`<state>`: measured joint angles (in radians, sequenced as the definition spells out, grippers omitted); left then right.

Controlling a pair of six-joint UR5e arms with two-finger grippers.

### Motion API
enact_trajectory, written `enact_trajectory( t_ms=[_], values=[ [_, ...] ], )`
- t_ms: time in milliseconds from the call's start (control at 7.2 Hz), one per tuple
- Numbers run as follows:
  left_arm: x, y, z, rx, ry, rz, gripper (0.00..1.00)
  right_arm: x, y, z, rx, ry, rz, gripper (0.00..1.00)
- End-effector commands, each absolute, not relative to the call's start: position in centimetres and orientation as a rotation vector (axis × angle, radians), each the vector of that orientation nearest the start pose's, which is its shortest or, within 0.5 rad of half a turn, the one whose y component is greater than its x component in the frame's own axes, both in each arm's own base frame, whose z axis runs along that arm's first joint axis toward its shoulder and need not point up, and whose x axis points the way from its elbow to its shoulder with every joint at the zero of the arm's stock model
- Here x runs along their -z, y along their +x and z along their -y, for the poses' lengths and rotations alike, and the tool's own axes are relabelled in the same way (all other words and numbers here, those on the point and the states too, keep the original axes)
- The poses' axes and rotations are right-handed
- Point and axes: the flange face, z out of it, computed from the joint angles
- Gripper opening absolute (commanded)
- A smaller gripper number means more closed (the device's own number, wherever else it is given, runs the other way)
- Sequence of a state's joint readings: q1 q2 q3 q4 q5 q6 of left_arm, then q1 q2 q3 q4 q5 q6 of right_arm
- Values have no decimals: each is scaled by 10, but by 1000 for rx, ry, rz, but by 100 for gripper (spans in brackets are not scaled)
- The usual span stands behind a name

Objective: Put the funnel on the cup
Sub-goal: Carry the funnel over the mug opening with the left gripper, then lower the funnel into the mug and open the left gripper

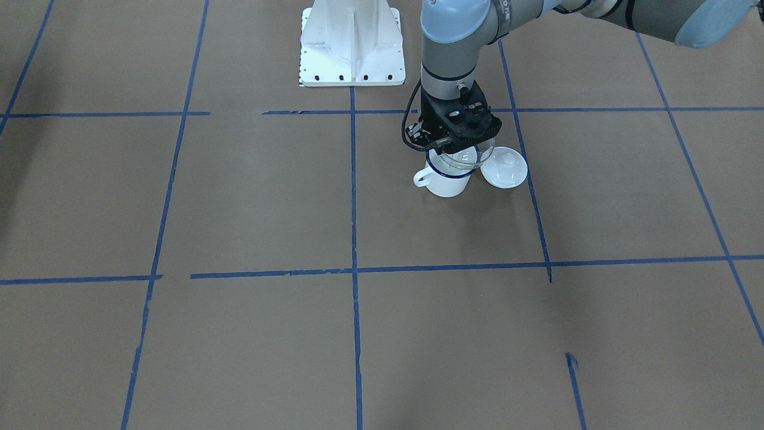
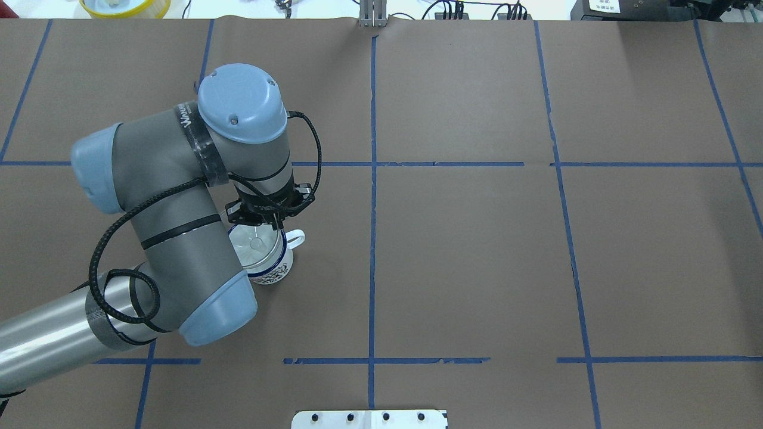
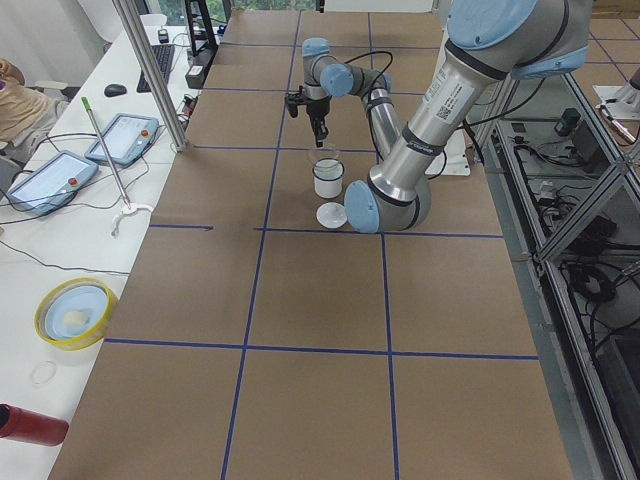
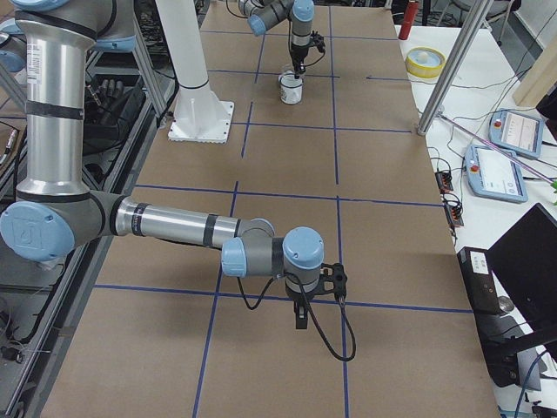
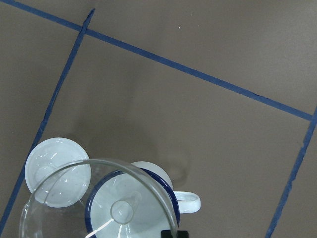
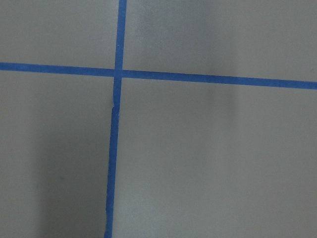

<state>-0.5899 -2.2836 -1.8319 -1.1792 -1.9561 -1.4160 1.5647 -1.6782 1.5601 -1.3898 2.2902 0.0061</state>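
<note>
The worktop (image 1: 239, 197) is covered in brown paper and marked into large squares with blue tape (image 1: 353, 197). My left hand (image 1: 459, 148) points straight down over it, pressed together on the rim of the clear funnel (image 5: 99, 198), one dark fingertip just visible at the cone's edge in my left wrist view. The funnel hangs over the white enamel mug (image 1: 446, 182), its narrow stem above the mug's blue-rimmed mouth, while its wide cone sits off-centre and reaches out toward the white knobbed lid (image 1: 504, 168). I cannot tell whether the stem touches the mug. The mug stands upright with its loop handle facing away from the lid, which lies just beside it. My right hand (image 4: 300, 324) hovers low over a tape crossing, well apart from the mug; whether it is spread or closed I cannot tell.
</note>
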Motion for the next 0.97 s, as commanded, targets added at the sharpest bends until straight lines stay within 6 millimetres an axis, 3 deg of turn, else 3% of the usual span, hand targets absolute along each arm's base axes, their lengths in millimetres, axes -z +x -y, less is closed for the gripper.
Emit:
enact_trajectory(
  t_ms=[0, 694, 833],
  values=[
    [-191, 486, 424, 288, -151, -660, 0, -700, 65, 449, 23, 56, 720, 100],
    [-195, 493, 419, 269, -148, -677, 0, -700, 65, 449, 23, 56, 720, 100],
    [-193, 494, 419, 266, -142, -692, 16, -700, 65, 449, 23, 56, 720, 100]
  ],
)
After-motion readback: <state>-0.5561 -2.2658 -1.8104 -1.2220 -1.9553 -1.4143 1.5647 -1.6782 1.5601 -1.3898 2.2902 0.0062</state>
